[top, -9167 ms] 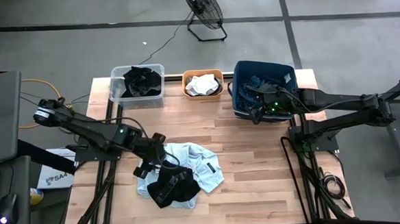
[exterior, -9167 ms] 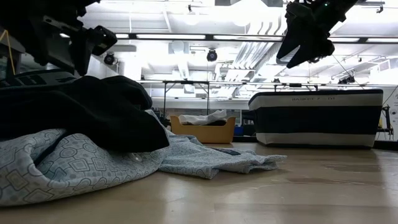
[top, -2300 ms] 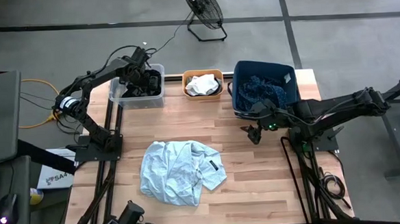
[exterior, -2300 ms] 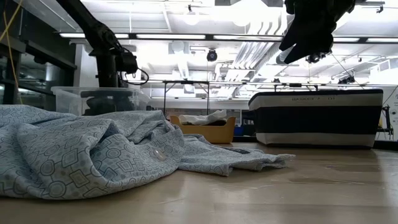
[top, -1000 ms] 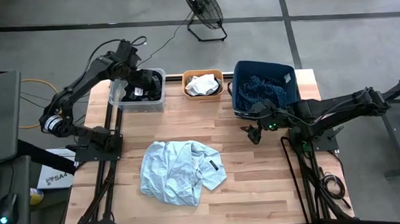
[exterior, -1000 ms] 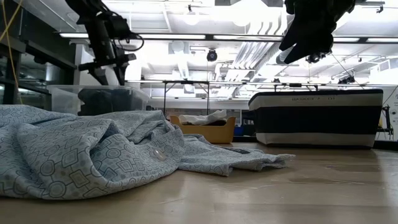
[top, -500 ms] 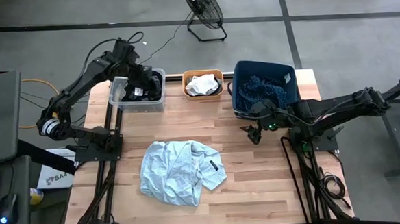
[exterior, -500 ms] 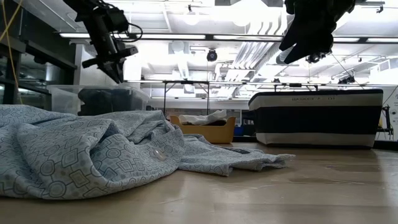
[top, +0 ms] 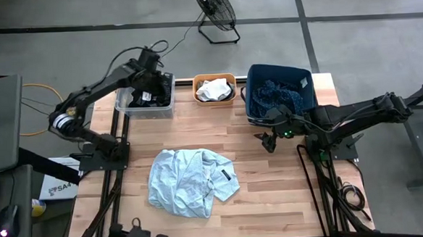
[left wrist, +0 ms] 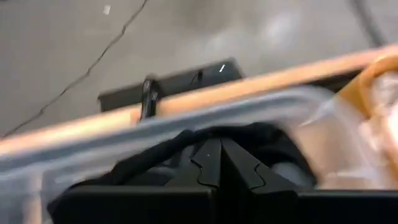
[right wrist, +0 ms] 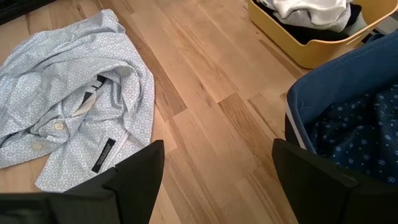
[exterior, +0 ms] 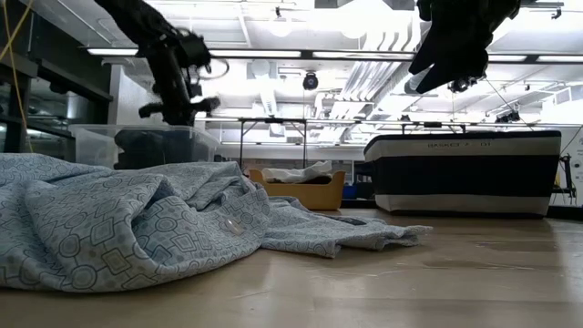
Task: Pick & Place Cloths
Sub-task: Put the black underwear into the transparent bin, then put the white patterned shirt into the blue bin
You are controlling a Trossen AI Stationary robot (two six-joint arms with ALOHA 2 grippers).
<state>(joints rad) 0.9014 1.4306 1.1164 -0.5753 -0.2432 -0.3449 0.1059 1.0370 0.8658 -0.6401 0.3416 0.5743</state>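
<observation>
A light blue patterned shirt (top: 189, 181) (right wrist: 74, 106) lies spread and crumpled on the table's near middle. A black cloth (top: 152, 90) fills the clear bin (top: 127, 101) at the far left. My left gripper (top: 160, 81) (left wrist: 210, 163) hangs shut just above it, with nothing between its fingers. White cloth (top: 211, 88) sits in the orange bin (top: 228, 97), and navy dotted cloth (top: 277, 95) in the dark blue bin (top: 253, 116). My right gripper (top: 266, 141) (right wrist: 217, 180) hovers open near that bin's near left corner.
The three bins stand in a row along the far edge. Bare wood lies between the shirt and the bins and along the table's right side. A floor fan (top: 215, 9) stands beyond the table.
My left arm has swung from over the shirt to above the clear bin, taking the black cloth there. The shirt has kept still, and my right arm has moved a little toward the near side.
</observation>
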